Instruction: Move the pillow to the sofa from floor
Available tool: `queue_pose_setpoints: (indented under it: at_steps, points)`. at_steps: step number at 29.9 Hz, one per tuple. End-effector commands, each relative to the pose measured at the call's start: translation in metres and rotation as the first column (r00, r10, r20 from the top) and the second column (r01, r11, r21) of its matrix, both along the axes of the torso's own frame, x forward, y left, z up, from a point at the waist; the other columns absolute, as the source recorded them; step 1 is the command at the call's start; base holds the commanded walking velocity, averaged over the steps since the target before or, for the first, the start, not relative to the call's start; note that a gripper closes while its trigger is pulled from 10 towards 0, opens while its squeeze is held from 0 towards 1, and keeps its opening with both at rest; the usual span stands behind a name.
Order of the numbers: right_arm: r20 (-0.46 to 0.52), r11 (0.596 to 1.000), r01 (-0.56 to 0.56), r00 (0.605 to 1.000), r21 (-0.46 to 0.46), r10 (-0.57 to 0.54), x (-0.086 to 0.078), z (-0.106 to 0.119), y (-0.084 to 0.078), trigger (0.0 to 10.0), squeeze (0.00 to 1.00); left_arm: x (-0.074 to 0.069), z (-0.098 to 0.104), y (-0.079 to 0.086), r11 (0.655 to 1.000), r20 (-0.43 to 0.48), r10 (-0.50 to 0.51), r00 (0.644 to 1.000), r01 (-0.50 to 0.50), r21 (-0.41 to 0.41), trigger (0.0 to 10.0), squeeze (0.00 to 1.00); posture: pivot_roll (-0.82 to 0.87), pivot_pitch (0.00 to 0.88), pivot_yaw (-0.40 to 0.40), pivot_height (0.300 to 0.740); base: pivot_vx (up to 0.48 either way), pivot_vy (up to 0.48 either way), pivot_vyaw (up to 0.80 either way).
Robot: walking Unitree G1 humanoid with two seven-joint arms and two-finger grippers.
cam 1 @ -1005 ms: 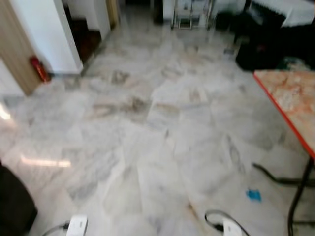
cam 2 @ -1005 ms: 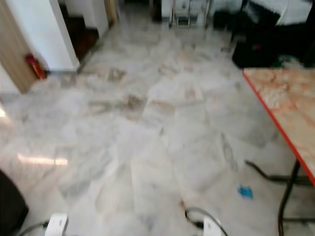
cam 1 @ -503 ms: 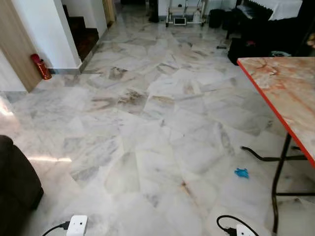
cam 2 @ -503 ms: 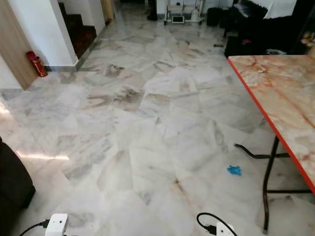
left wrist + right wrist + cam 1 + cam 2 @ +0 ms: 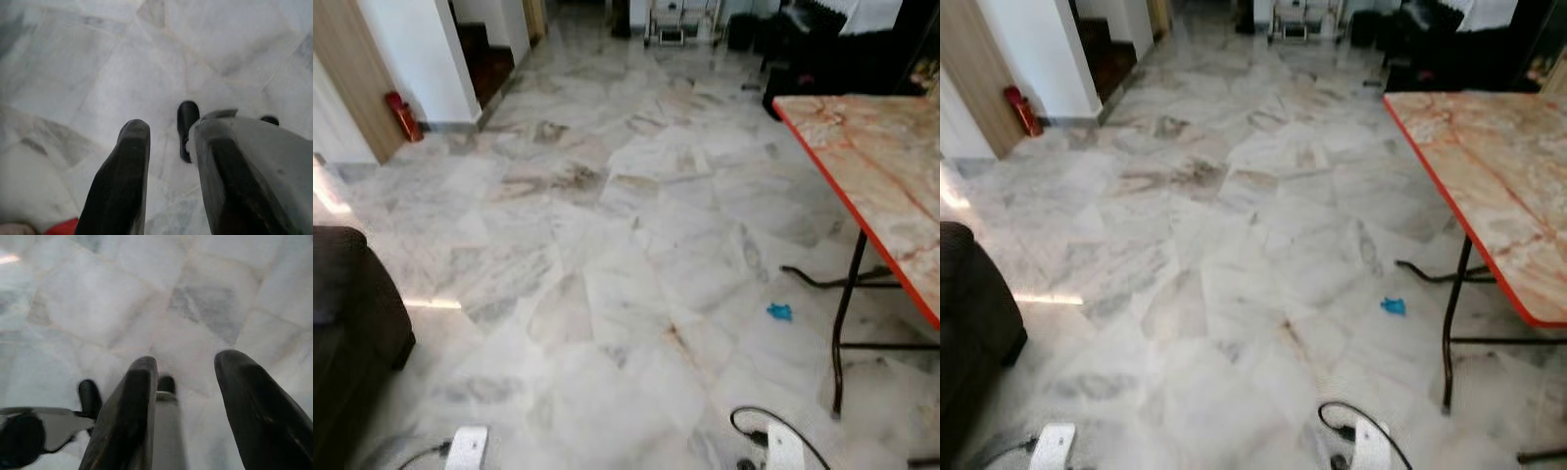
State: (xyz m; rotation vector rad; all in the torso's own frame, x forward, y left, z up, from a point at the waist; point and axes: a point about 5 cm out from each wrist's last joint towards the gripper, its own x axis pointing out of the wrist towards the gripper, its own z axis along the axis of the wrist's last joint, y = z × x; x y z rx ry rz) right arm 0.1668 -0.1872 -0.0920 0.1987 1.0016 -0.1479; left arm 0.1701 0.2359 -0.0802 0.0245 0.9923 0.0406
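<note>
Left arm: white wrist housing at the near edge of the head views, hanging low over the floor. Left tool: two black fingers set narrowly apart, nothing between them, pointing down at pale tiles.

Right arm: white wrist housing at the near edge on the robot's right, with a black cable looping from it. Right tool: fingers spread wide, holding nothing, above the tiles.

Floor: grey-white marble in irregular slabs, glossy, with a bright streak of reflected light near the sofa.

Sofa: dark upholstery, near left, one corner in view, standing on the floor.

Pillow: cannot tell where it lies; a small red and pale patch at the edge of the left wrist view is too little to identify.

Blue scrap: small, on the floor near the desk leg, apart from it.

Desk: on the right, orange-veined top with a red edge, thin black legs.

Red cylinder: upright, far left, against a wood panel.

White wall corner: beside the cylinder, with dark steps just behind it.

Dark furniture: far right, beyond the desk, details blurred
</note>
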Motion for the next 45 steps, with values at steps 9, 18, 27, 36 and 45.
queue_pose_setpoints:
  at_steps: [9, 18, 27, 36, 45]
  points:
    - [-0.022, 1.0, 0.013, 1.0, -0.006, -0.013, -0.007, -0.003, -0.004, 10.0, 0.0, 0.002, -0.002, -0.011, 1.0, -0.011, -0.018, 1.0, 0.018, -0.011, 10.0, 0.0, 0.03, 0.0, -0.021, 0.74, -0.4, 0.0, 0.0]
    - [-0.026, 1.0, 0.01, 1.0, -0.006, -0.01, -0.008, -0.003, -0.004, 10.0, 0.0, -0.001, -0.002, -0.006, 1.0, -0.011, -0.013, 1.0, 0.013, -0.007, 10.0, 0.0, 0.03, 0.0, -0.023, 0.74, -0.399, 0.0, 0.0]
    - [-0.025, 1.0, 0.01, 1.0, -0.001, -0.01, -0.009, -0.004, -0.003, 10.0, 0.0, -0.006, -0.002, 0.004, 1.0, -0.017, -0.007, 1.0, 0.007, 0.007, 10.0, 0.0, 0.03, 0.0, -0.019, 0.74, -0.126, 0.0, 0.0]
    - [-0.021, 1.0, -0.002, 1.0, 0.009, 0.002, -0.01, -0.004, -0.001, 10.0, 0.0, -0.008, -0.001, 0.009, 1.0, -0.015, 0.001, 1.0, 0.0, 0.01, 10.0, 0.0, 0.04, 0.0, -0.015, 0.74, 0.0, 0.0, 0.0]
    - [-0.013, 1.0, -0.027, 1.0, 0.006, 0.027, -0.01, -0.004, 0.0, 10.0, 0.0, -0.008, 0.0, 0.011, 1.0, -0.016, 0.005, 1.0, -0.005, 0.013, 10.0, 0.0, 0.04, 0.0, -0.015, 0.74, 0.0, 0.0, 0.09]
